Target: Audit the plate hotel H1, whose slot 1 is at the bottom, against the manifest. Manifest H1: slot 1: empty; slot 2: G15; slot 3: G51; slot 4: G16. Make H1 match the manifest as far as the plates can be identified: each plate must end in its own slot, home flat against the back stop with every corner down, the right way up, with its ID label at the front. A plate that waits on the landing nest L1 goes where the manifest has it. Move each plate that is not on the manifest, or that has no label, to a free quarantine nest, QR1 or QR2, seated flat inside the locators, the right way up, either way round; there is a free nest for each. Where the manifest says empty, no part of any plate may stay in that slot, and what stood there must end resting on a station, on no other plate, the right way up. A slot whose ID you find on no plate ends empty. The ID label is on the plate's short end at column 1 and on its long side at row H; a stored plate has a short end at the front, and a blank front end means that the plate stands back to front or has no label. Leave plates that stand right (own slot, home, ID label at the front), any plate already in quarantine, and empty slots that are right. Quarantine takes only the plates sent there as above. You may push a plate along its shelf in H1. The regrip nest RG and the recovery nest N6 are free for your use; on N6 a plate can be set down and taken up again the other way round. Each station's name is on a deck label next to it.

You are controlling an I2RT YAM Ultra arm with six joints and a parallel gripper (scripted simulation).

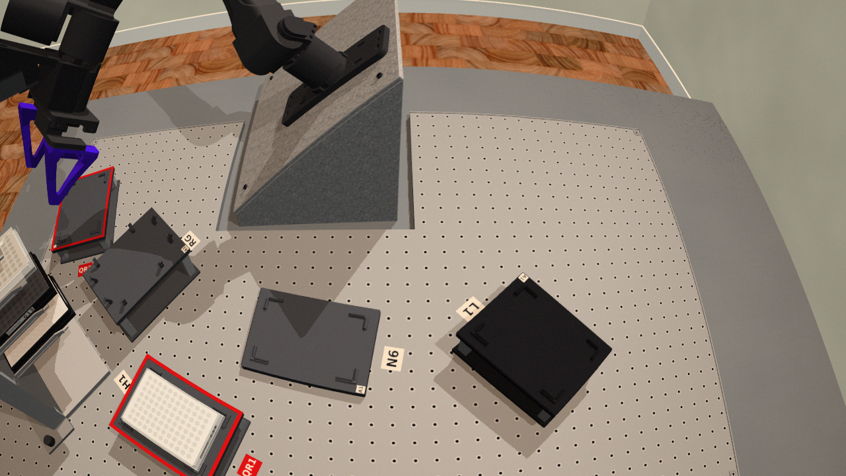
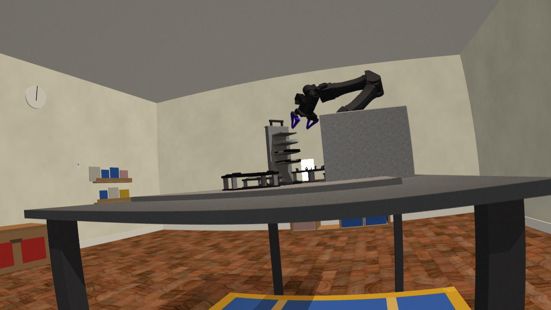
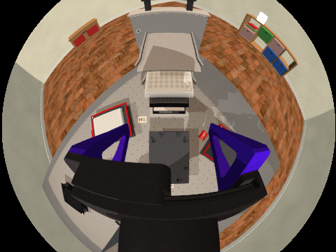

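My gripper (image 1: 51, 158) with blue fingers is open and empty, high above the deck near quarantine nest QR2 (image 1: 82, 208), which is bare. It also shows in the side view (image 2: 302, 122) and the wrist view (image 3: 170, 150). Plate hotel H1 (image 1: 23, 301) stands at the left edge. In the wrist view a white well plate (image 3: 169, 83) lies on an upper shelf of the hotel (image 3: 169, 52), with a dark plate (image 3: 169, 106) on a shelf below it. Their labels are too small to read. A white plate (image 1: 171, 417) lies in nest QR1.
Regrip nest RG (image 1: 139, 272) stands next to QR2. Recovery nest N6 (image 1: 310, 340) and landing nest L1 (image 1: 532, 349) hold nothing. The arm's grey wedge pedestal (image 1: 322, 118) rises at the back middle.
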